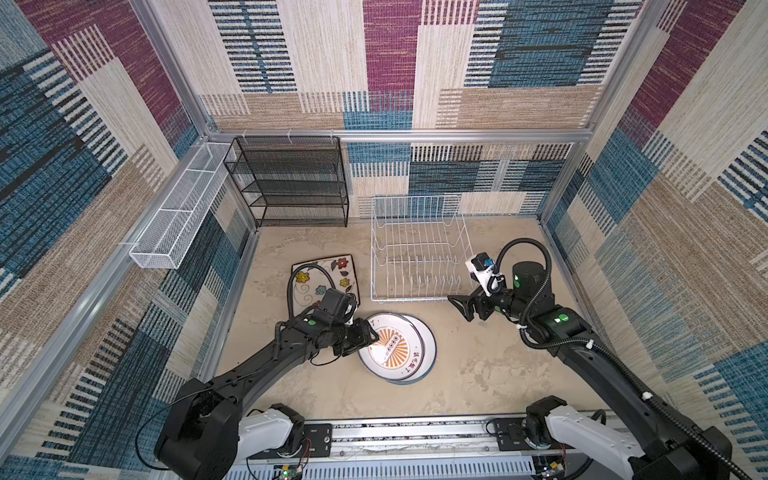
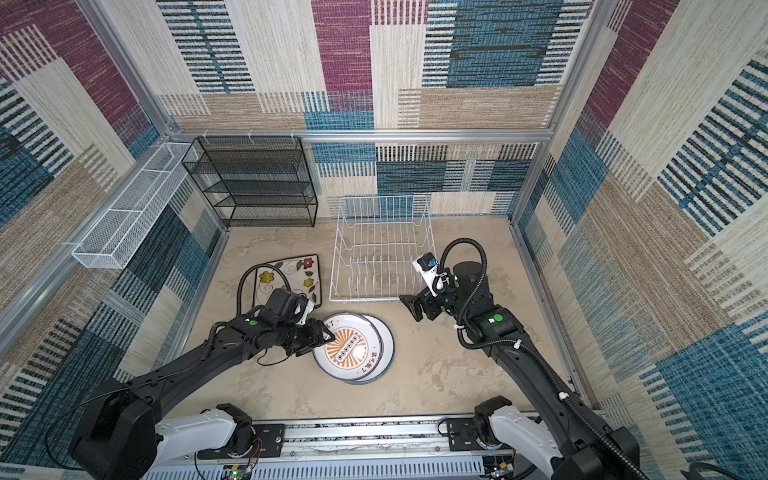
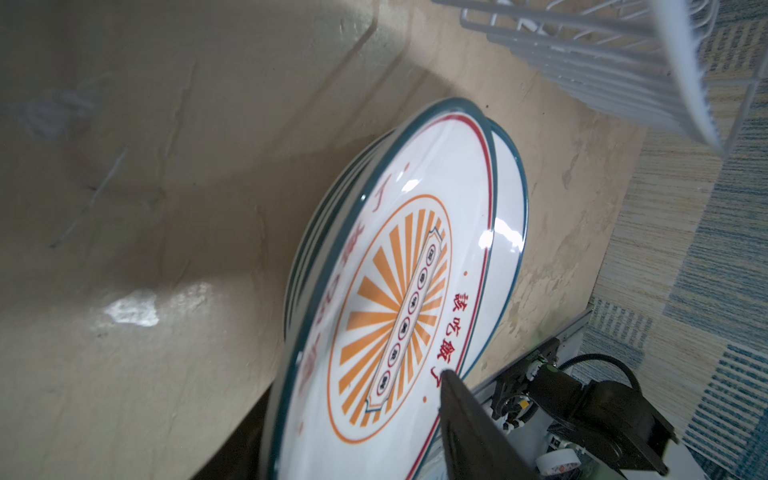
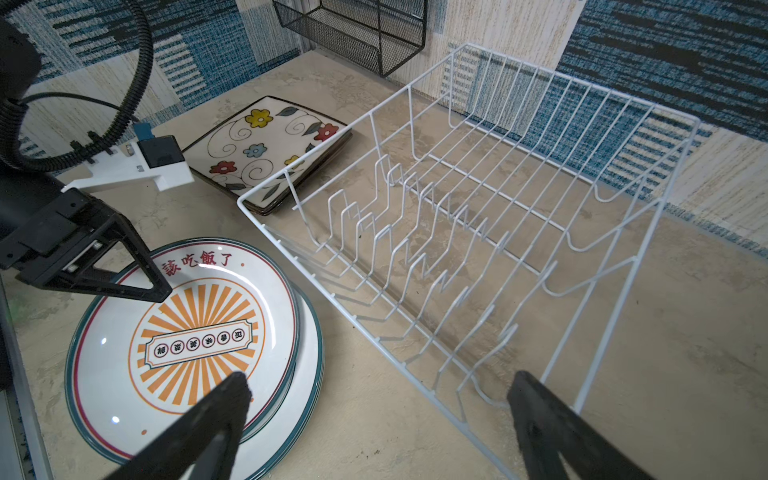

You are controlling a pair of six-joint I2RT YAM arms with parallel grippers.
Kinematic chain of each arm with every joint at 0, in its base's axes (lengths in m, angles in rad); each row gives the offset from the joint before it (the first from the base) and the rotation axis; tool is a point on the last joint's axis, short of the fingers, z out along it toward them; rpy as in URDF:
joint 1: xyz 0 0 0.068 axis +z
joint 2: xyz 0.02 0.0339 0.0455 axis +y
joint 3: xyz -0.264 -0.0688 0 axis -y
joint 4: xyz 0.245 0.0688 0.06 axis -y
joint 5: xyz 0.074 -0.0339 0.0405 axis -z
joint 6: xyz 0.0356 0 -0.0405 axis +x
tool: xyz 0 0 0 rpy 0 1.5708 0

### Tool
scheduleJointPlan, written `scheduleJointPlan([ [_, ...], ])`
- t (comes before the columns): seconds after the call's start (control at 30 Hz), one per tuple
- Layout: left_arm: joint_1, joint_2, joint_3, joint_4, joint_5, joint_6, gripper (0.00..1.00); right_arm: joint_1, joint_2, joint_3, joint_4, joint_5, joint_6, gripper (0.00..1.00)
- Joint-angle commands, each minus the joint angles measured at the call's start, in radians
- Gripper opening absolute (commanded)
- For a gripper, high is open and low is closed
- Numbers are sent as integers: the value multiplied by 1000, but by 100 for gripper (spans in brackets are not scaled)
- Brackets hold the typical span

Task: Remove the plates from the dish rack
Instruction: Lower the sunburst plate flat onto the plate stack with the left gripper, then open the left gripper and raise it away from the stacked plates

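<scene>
The white wire dish rack (image 1: 411, 300) (image 2: 361, 298) (image 4: 353, 316) stands with nothing in it at the back right. A stack of round plates (image 1: 399, 347) (image 2: 353, 349) (image 3: 415, 270) (image 4: 195, 332) with an orange sunburst face lies in front of it. Square floral plates (image 1: 328, 274) (image 2: 291, 272) (image 4: 266, 145) lie stacked left of the rack. My left gripper (image 1: 372, 336) (image 2: 328, 334) (image 3: 349, 399) is open, its jaws straddling the left rim of the top round plate. My right gripper (image 1: 457, 308) (image 2: 409, 308) (image 4: 378, 378) is open and holds nothing, by the rack's front right corner.
A black mesh shelf unit (image 1: 291, 183) stands against the back wall at the left. A long white mesh basket (image 1: 178, 216) hangs on the left wall. Patterned walls close in three sides, and the arms' metal base rail (image 1: 415, 436) runs along the front.
</scene>
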Motion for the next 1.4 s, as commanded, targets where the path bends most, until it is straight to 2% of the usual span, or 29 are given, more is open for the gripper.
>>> scheduleJointPlan([
  [0.0, -1, 1, 10, -34, -27, 46, 57, -1, -11, -6, 47, 1, 0, 99],
  [0.43, -19, 80, 75, -62, -47, 66, 58, 0, -4, -10, 42, 6, 5, 99],
  [0.67, -49, 132, 129, -91, -59, 81, 62, 0, -6, -13, 41, 11, 1, 99],
  [1.2, -69, 188, 220, -237, -167, 116, 70, -1, -7, -23, 48, 40, 0, 99],
  [1.37, -69, 178, 259, -295, -217, 133, 71, 0, -12, -21, 74, 112, 39, 99],
])
